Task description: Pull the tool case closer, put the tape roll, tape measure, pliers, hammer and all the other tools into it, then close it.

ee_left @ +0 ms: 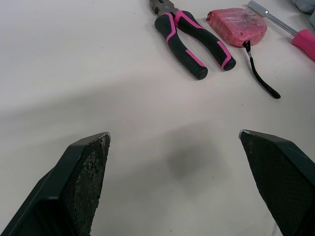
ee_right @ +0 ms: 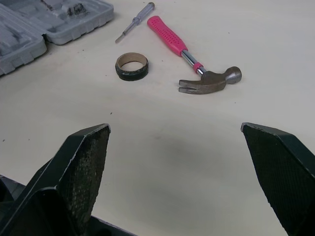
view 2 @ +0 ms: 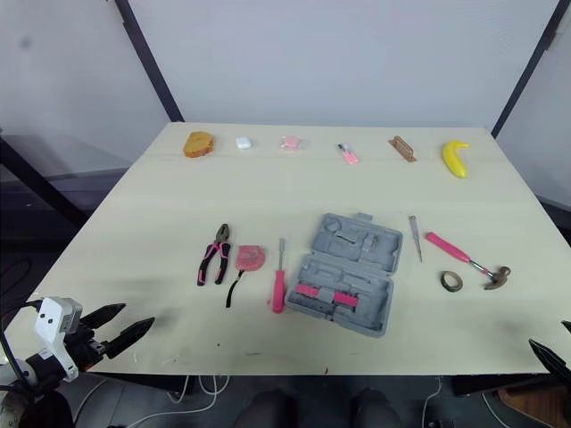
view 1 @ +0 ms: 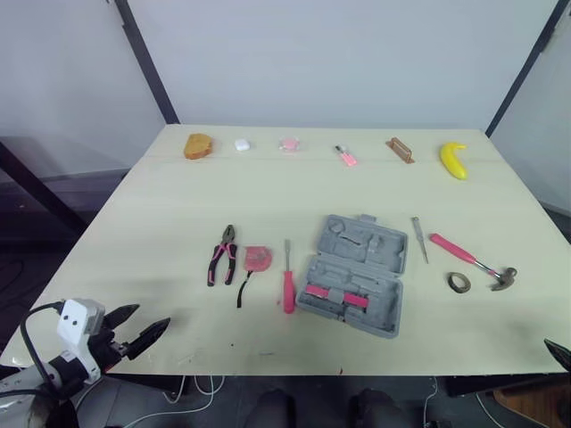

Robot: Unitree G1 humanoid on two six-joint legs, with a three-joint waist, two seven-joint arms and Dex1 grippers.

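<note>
The left gripper [ee_left: 172, 142] and the right gripper [ee_right: 174, 132] both hang spread wide and empty over the near edge of the table [view 1: 178, 205]. The grey tool case [view 1: 355, 272] lies open mid-table. The pliers [view 1: 222, 254], tape measure [view 1: 257, 259] and pink screwdriver [view 1: 288, 281] lie to its left, the hammer [view 1: 473, 261] and tape roll [view 1: 459, 283] to its right. To draw the case in, hook its near rim and drag it straight, sparing the screwdriver just beside it. The tabletop is pale wood, with a banana [view 1: 453, 160] at the far edge before grey walls.
</note>
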